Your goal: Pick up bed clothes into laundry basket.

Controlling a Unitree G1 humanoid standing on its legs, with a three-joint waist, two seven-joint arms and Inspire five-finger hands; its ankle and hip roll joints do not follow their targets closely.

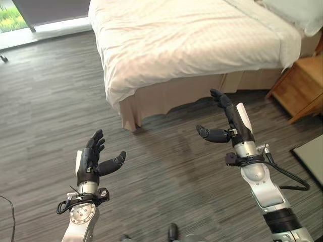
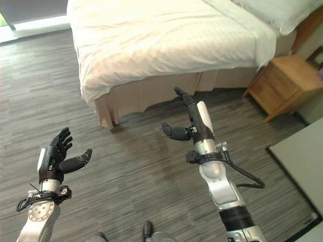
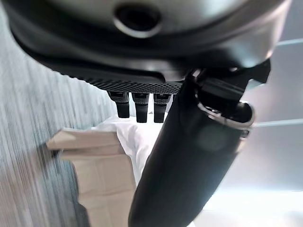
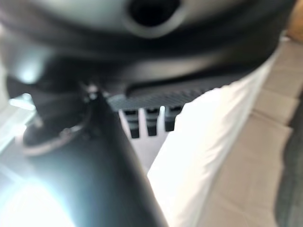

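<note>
A bed with a white duvet and a beige skirt stands ahead across the wood floor. No loose clothes can be made out on the duvet. My left hand is raised at the lower left, fingers straight, thumb out, holding nothing. My right hand is raised at the right, nearer the bed's foot, fingers straight and thumb out, also holding nothing. The left wrist view looks past the fingers to the bed corner. The right wrist view looks past its fingers to the duvet.
A wooden nightstand stands right of the bed. A pillow lies at the bed's head. A pale mat or board edge lies on the floor at the right. A window is at the far left. Open floor lies between me and the bed.
</note>
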